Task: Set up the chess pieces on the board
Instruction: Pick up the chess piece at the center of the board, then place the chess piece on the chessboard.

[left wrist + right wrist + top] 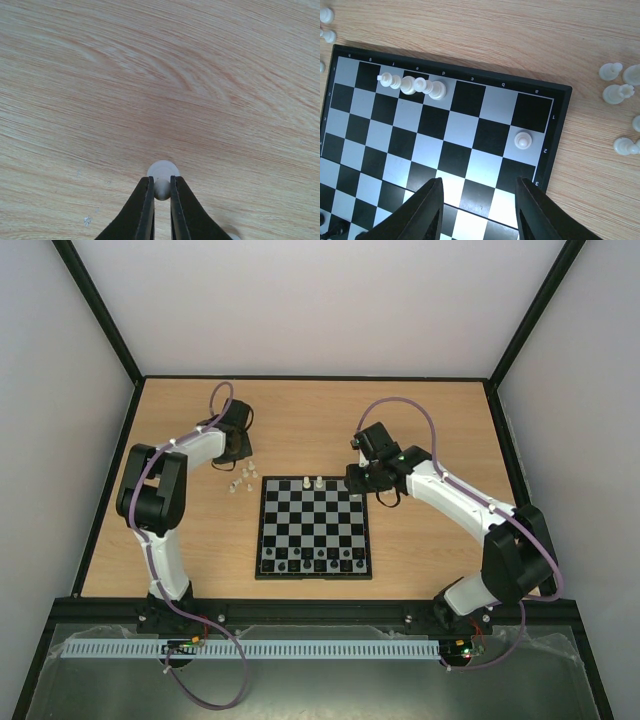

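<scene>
Chess pieces [240, 480], tiny and pale, lie mostly off the board [315, 530]. One loose cluster sits on the wooden worktop [440, 420] just beyond the board's far left corner, near the left gripper [161, 189]. The right wrist view shows another loose group [617, 92] just off the corner on the other side. Three stand on the board: two tall pieces [434, 89] side by side on the far row, and a pawn [522, 140] one row in, near that corner.

The left gripper is pinched tight on one whitish piece [162, 174], whose rounded end shows past the fingertips, over bare wood. The right gripper [480, 200] hangs above the board, jaws partly apart, nothing between them. Small black pieces [300, 562] line the near rows.

Each piece looks very light, rigid and smooth, so it may slip or topple easily. The safest hold is probably across the narrow stem above the base, keeping it upright.
</scene>
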Controlling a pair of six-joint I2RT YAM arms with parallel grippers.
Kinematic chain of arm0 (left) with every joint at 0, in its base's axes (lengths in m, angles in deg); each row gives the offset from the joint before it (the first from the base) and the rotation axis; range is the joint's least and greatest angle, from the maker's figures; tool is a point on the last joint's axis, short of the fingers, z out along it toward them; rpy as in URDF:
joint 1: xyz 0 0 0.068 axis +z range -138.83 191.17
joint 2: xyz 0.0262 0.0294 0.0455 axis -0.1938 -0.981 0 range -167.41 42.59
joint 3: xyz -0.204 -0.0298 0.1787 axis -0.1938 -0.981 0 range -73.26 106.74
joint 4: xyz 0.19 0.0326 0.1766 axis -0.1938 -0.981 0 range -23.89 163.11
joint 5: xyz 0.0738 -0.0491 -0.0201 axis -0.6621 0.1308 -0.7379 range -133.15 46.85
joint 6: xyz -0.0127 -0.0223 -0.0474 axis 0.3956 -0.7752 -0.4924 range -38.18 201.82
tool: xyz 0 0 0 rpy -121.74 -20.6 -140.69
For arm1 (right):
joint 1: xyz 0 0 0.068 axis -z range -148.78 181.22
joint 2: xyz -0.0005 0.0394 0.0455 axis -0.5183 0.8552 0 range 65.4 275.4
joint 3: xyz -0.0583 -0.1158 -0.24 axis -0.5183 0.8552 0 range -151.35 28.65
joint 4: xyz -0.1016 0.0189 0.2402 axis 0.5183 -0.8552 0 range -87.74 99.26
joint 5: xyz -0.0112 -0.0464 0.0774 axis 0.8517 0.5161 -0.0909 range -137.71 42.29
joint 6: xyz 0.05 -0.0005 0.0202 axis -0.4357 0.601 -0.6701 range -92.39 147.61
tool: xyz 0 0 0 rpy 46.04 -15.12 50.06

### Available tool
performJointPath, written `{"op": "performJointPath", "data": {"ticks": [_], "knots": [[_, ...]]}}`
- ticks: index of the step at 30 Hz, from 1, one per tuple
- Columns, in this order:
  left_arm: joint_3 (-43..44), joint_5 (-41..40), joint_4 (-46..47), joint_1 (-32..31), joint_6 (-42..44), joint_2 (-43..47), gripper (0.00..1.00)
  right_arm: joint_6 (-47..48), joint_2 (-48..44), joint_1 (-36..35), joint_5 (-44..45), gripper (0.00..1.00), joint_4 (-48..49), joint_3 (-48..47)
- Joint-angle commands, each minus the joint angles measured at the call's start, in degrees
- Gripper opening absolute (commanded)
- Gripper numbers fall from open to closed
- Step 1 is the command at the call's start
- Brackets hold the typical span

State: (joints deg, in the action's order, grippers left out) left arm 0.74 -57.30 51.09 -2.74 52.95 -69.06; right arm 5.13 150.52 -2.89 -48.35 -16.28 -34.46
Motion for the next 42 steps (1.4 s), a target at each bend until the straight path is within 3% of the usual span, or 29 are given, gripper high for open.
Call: {"op": "performJointPath", "data": {"ticks": [1,12,22,33,42], "knots": [[0.1,-0.4,-1.7,-0.4,0.1,1.2,0.02,0.4,-2.3,-0.1,0.0,0.4,-1.5,0.5],[-1.2,5.2,-10.4,-13.7,1.2,16.4,0.03,0.5,-4.4,-0.1,0.2,0.4,-3.3,-0.6],[-1.8,7.1,-12.0,-23.5,0.6,15.5,0.04,0.5,-5.1,-0.1,1.0,0.4,-4.0,-1.0],[0.3,7.1,-12.0,-27.0,0.6,9.9,0.05,0.5,-5.0,-0.2,1.4,0.4,-4.0,-0.6],[0.6,3.1,-10.3,-26.2,-0.5,7.7,0.06,0.5,-4.9,-0.1,1.2,0.4,-3.9,-0.5]]}}
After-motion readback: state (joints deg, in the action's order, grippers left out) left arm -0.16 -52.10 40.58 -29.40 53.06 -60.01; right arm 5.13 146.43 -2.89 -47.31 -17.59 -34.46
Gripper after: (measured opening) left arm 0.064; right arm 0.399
